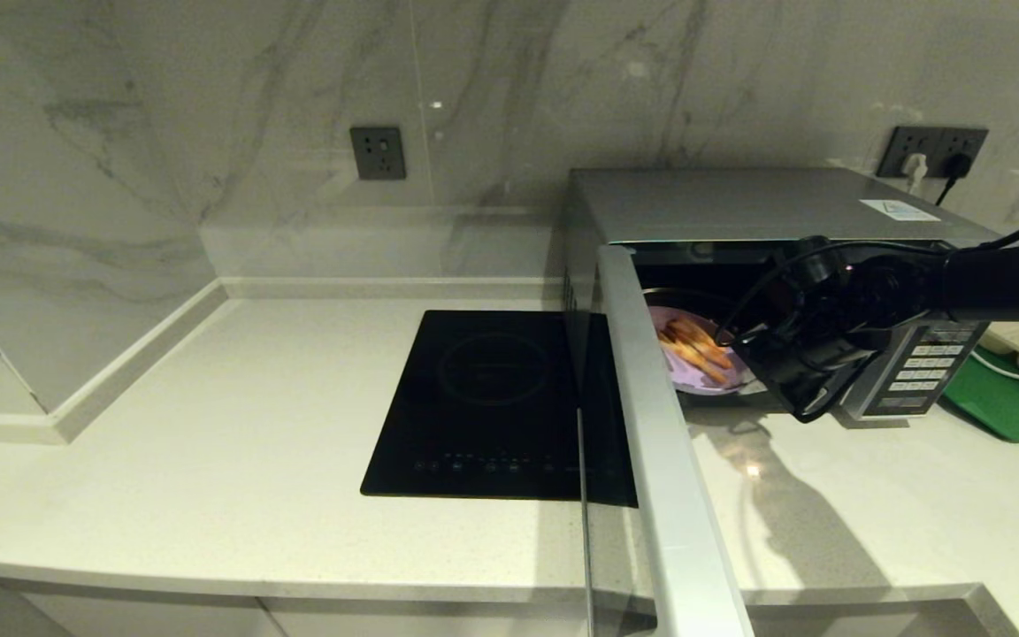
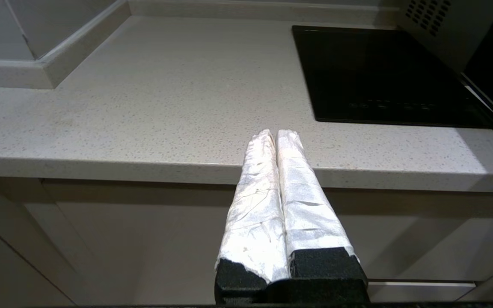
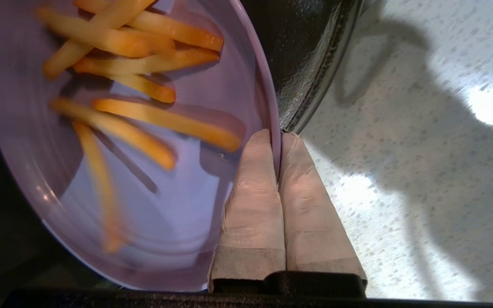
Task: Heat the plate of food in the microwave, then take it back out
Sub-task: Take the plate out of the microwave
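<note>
**Clerk:** Firstly, containers. Item one: the large silver boxy microwave (image 1: 739,208), standing on the pale speckled stone counter (image 1: 209,460) against the marble wall, its door (image 1: 660,442) swung wide toward the camera, edge-on in the head view.

**Checker:** Contents?

**Clerk:** One small round pale lilac plate of food (image 1: 695,354), sitting in the cavity just inside the opening. On it, a loose heap of thin orange-yellow fry-like sticks (image 3: 144,90).

**Checker:** How do the sticks lie?

**Clerk:** Mostly side by side, a few crossed. In the head view their long axes run diagonally, from the back left of the plate toward the front right. The plate itself is round, so no long axis to enter. Whether it sits flat or tilted I cannot tell.

**Checker:** Grippers?

**Clerk:** Right gripper (image 3: 280,139): reaching into the microwave mouth from the right, fingers pinched narrow on the plate's rim, one finger inside the rim, one outside. Left gripper (image 2: 275,136): parked low before the counter's front edge, taped fingers pressed together, holding nothing.

**Checker:** Other stock?

**Clerk:** Flat black induction cooktop (image 1: 492,398), set in the counter just left of the microwave; green rectangular tray (image 1: 1000,402) at far right.
</note>
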Motion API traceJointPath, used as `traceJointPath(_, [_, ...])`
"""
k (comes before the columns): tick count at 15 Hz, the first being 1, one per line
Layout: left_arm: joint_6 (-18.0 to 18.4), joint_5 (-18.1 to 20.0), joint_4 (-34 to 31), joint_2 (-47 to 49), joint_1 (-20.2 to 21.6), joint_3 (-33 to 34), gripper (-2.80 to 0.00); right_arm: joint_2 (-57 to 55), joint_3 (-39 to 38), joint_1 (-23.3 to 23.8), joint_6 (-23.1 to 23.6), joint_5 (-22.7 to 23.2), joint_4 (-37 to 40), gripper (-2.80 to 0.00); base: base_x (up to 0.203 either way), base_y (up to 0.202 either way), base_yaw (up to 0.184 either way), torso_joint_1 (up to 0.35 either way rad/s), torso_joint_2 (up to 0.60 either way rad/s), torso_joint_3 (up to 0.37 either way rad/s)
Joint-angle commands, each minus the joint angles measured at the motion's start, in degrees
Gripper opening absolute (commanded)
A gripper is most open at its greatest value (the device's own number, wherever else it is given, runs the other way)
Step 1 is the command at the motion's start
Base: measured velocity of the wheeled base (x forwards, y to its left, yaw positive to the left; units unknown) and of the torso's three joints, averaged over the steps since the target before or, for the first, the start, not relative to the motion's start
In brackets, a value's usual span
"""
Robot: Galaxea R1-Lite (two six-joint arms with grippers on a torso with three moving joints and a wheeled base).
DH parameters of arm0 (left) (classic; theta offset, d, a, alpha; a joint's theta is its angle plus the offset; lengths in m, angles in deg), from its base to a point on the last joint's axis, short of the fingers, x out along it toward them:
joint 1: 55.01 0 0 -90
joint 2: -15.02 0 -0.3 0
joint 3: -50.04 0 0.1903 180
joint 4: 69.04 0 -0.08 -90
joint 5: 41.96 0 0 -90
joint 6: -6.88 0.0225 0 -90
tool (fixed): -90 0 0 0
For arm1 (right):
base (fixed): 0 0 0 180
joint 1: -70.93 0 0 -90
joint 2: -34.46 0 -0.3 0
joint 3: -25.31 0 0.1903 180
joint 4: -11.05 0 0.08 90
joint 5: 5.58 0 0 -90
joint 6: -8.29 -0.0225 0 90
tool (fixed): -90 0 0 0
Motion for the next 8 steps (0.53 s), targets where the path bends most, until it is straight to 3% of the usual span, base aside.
traceJointPath(1, [0.0, 0.0, 0.0, 0.0, 0.0, 0.0, -2.80, 0.0, 0.2, 0.0, -0.5, 0.0, 0.2, -2.80, 0.000, 0.000, 0.000, 0.000, 0.00, 0.000])
traceJointPath(8, [0.0, 0.0, 0.1, 0.0, 0.0, 0.0, -2.80, 0.4, 0.7, 0.0, -0.4, -0.2, 0.2, -2.80, 0.000, 0.000, 0.000, 0.000, 0.00, 0.000])
